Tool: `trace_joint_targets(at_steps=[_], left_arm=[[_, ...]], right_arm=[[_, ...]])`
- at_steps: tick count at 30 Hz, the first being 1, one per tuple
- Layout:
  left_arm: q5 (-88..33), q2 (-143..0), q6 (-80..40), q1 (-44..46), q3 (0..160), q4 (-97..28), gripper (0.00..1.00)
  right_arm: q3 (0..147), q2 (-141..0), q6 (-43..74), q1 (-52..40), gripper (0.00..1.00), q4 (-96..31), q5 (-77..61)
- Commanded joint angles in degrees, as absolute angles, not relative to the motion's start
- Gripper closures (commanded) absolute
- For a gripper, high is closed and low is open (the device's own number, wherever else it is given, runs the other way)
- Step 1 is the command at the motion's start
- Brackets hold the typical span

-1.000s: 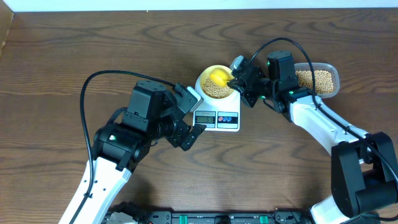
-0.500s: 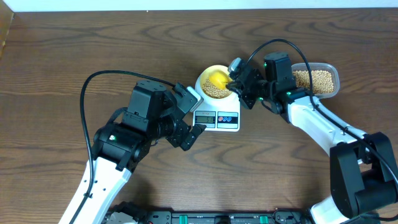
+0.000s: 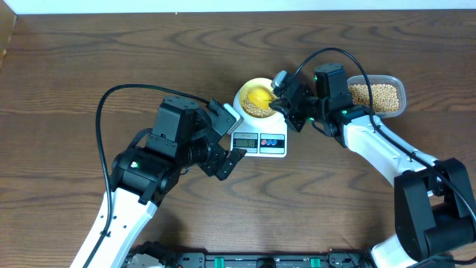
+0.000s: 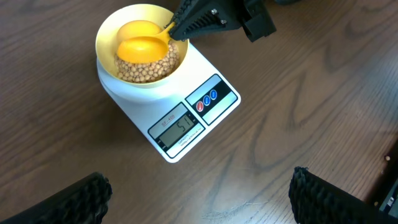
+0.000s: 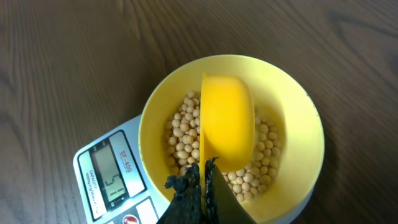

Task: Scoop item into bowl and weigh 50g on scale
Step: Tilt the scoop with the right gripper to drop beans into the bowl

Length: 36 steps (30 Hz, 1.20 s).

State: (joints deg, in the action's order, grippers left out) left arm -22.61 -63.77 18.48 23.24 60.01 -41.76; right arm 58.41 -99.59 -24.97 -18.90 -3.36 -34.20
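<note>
Nearest me, the left gripper [image 3: 229, 139] hangs with its black fingers spread wide, gripping nothing, just beside the scale's near-left corner. The scale [image 3: 260, 141], smooth white plastic with rounded corners, sits mid-desk with its grey display and three buttons along its near edge. On its far half stands the bowl [image 3: 242, 97], round, pale yellow and glossy, partly filled with the beans [image 5: 180, 134], small tan pellets. The scoop [image 5: 227, 118], bright yellow, has its cup inside the bowl's rim. The right gripper [image 5: 204, 174] has its fingers clenched on the scoop's handle. Farther right, a clear tub [image 3: 400, 95] holds more beans. Bare grained wood of the desk [image 3: 74, 74] stretches open to the left and the far side.
</note>
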Motion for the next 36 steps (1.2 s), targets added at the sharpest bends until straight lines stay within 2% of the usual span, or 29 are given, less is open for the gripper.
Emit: trace_joint_targets(at_steps=[1, 36], left_arm=[[-23.33, -64.05, 19.46, 22.9, 60.05, -41.74, 0.06], [-23.33, -64.05, 19.46, 22.9, 60.05, -41.74, 0.06]], right_arm=[[58.7, -99.42, -26.63, -19.22, 0.99, -3.49, -32.03], [58.7, -99.5, -26.15, -19.16, 0.99, -4.1, -40.27]])
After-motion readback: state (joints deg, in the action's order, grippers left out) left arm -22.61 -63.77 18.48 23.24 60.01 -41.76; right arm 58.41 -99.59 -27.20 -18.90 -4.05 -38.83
